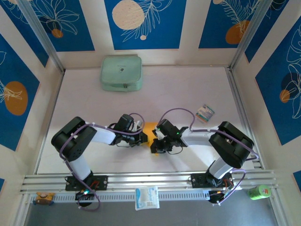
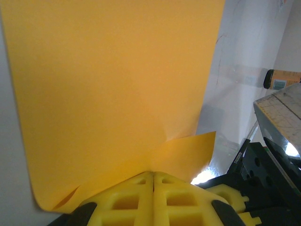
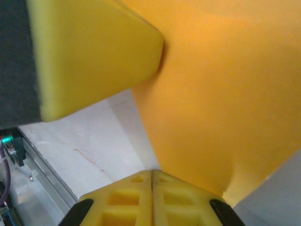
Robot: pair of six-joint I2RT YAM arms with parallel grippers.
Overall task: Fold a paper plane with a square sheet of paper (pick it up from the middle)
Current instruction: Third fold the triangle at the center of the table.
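**A:** So, where was the square sheet of thin orange-yellow paper (image 1: 149,127) at that moment?

**B:** It was near the front edge of the white table (image 1: 188,89), caught between the two arms. The left gripper (image 2: 153,175) had its yellow jaws pressed flat together on the sheet's near edge. A small corner flap stuck out just beside them, and a faint crease ran up from the pinch.

**A:** And the other hand?

**B:** The right gripper (image 3: 151,174) was closed too, with the paper running down into its tips, so I judged that it held the sheet as well. The two grippers were very close, almost touching. I couldn't tell whether the far edge of the sheet rested on the table.

**A:** Which step would you call it?

**B:** An early fold, I'd say. Nothing looked like a pointed dart yet.

**A:** How should it have been done well?

**B:** Both pinches needed to stay firm and move together, because paper that thin buckles or tears if one hand pulls ahead. The edges needed to be lined up before any crease was pressed, and the fingers had to stay clear of each other. The pale green zipped pouch (image 1: 121,73) and the small striped card (image 1: 205,113) lay well apart, so neither was in the way.
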